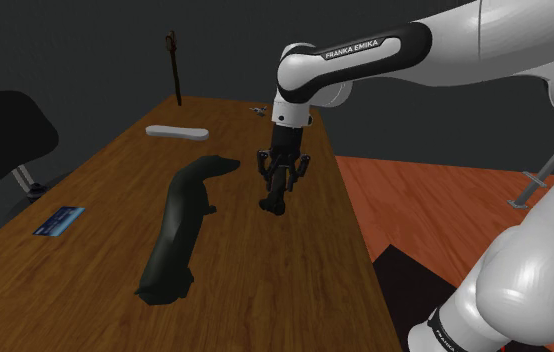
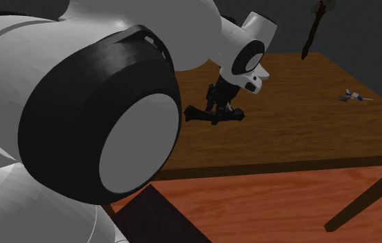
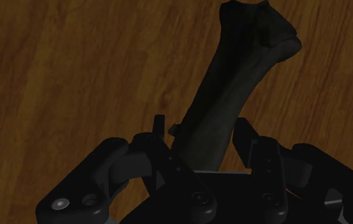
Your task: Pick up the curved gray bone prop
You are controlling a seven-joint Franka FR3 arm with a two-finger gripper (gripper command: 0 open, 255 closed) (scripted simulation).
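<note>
Jaws open around dark bone (image 3: 232, 83)

My arm (image 1: 365, 52) extended toward the shoulder view's left, the wrist bent so that my gripper (image 1: 283, 172) pointed straight down. Both fingers (image 3: 161, 135) were open around the shaft of the dark bone (image 3: 242, 70), one on each side.

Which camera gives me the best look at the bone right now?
The wrist view: the dark bone shows its shaft and knobbed end clearly, lying between the open fingers of the gripper. The shoulder view shows a dark end under the gripper; the second exterior view shows a dark bar crossing beneath the hand.
</note>
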